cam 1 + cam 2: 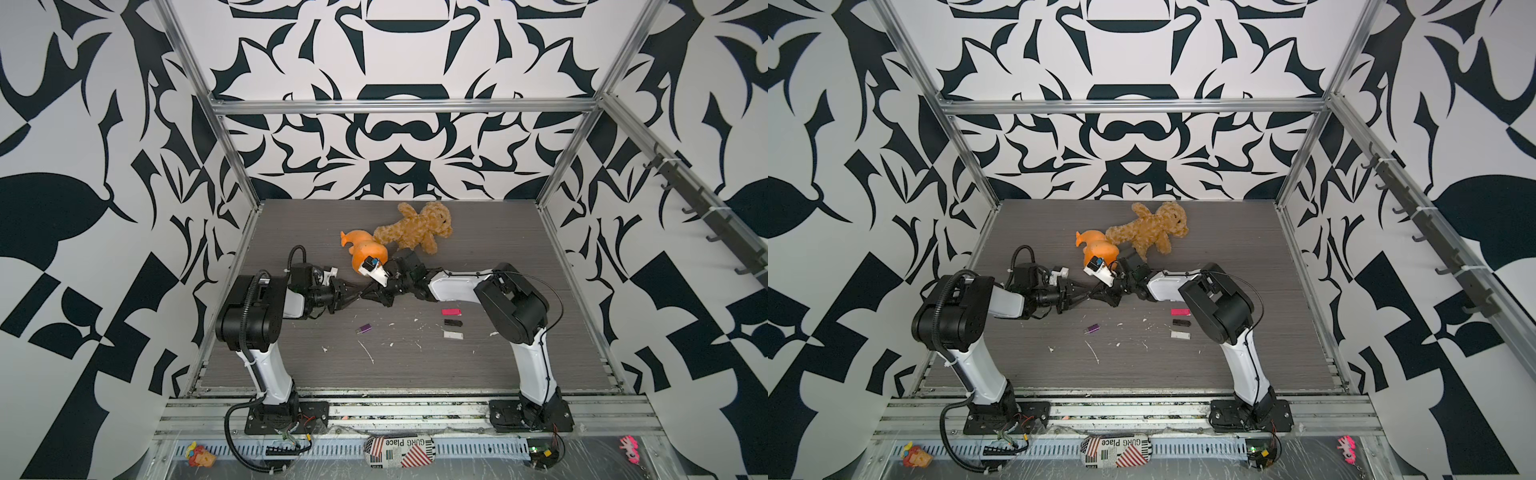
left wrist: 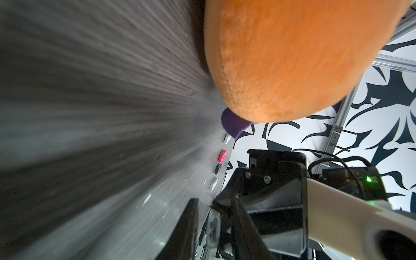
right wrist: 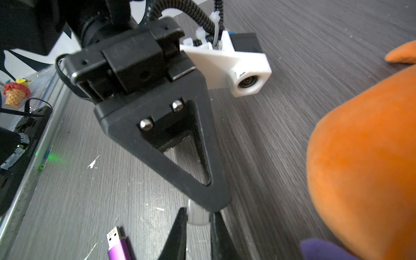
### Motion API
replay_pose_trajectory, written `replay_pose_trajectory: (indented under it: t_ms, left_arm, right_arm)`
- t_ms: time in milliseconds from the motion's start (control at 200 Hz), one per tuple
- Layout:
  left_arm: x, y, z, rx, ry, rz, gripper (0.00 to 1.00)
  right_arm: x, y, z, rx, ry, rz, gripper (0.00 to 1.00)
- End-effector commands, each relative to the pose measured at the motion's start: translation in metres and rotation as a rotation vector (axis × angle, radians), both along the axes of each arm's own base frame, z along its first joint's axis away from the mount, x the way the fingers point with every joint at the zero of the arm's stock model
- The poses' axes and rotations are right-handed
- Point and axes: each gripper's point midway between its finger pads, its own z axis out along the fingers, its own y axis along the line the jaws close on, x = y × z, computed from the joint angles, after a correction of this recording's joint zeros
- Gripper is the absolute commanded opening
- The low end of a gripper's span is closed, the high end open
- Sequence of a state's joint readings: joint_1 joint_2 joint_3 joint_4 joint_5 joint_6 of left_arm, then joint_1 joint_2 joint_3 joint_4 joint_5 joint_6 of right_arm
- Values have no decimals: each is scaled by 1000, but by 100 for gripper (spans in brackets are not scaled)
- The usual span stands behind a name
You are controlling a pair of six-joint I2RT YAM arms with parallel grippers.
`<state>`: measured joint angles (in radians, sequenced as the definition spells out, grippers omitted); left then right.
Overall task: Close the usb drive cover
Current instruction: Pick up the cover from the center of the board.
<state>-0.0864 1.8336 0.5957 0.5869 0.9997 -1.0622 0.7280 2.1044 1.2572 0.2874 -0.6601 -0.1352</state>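
My two grippers meet tip to tip above the middle of the table, the left gripper point(image 1: 360, 294) coming from the left and the right gripper point(image 1: 369, 296) from the right. In the right wrist view the right gripper point(image 3: 199, 212) is shut on a small clear-whitish usb drive point(image 3: 197, 218). I cannot tell its cover from its body. A left finger point(image 3: 180, 157) lies over its far end. In the left wrist view the left gripper point(image 2: 215, 200) stands narrowly open around the drive's clear end point(image 2: 212, 227). A purple usb drive point(image 1: 364, 329) lies uncovered on the table, its metal plug bare.
An orange plush point(image 1: 365, 251) lies just behind the grippers, a brown teddy bear point(image 1: 415, 228) beyond it. Pink point(image 1: 451, 311), black point(image 1: 453, 322) and white point(image 1: 453, 334) drives lie in a column at the right. White scraps dot the grey table point(image 1: 478, 374).
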Motion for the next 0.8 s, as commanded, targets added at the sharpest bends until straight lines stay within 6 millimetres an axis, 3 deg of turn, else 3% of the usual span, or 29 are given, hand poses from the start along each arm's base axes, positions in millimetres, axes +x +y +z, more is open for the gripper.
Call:
replay_pose_trajectory:
  t_ms: [0,425,795]
  left_arm:
    - [-13,-7,5,-31,15,-50,29]
    - [-13,-3,9,9,-5,-53,39]
    - [-15,-2,8,38,-5,-64,34]
  right_arm:
    - [19,5,24,74,-74,-51,16]
    - [9,-3,24,68,-73,-17,16]
    - [4,-4,28,103,-83,8,16]
